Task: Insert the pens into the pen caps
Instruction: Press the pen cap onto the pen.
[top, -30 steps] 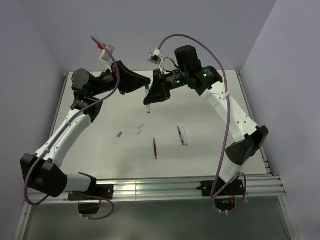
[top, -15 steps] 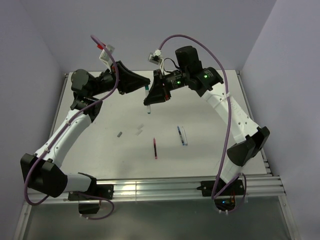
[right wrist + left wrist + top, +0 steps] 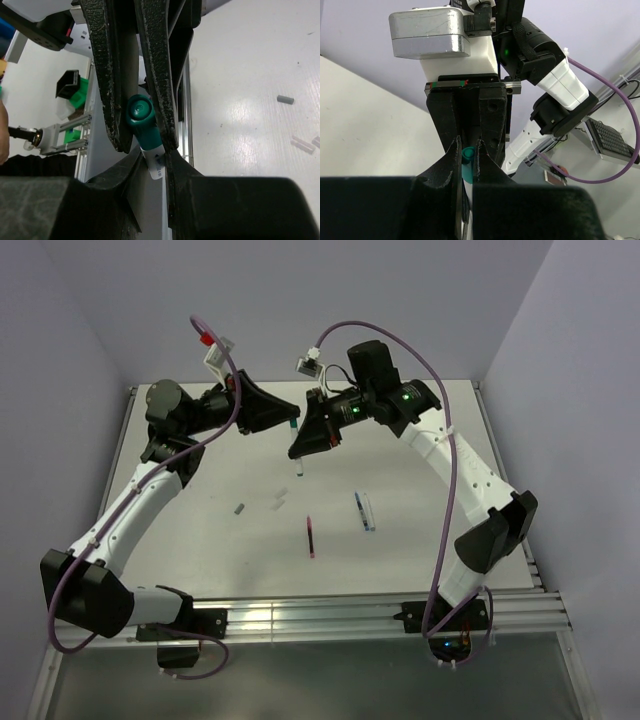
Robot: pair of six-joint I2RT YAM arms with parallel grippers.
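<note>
Pen (image 3: 301, 468) and teal cap (image 3: 139, 113) have dipped slightly at upper centre. Left claw (image 3: 291, 421) clamps the cap, right claw (image 3: 304, 445) the pen. We judge insertion nearly seated.

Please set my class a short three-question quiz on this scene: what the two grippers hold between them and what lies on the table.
1. True or false: the red pen lies on the table, in neither gripper.
2. The left gripper and right gripper meet in the air on a white pen. What colour is the pen cap on its end? A pink, B teal, C grey.
3. Fill in: in the top view, the dark blue pen lies to the ____ of the red pen.
Key: 1 true; 2 B; 3 right.
</note>
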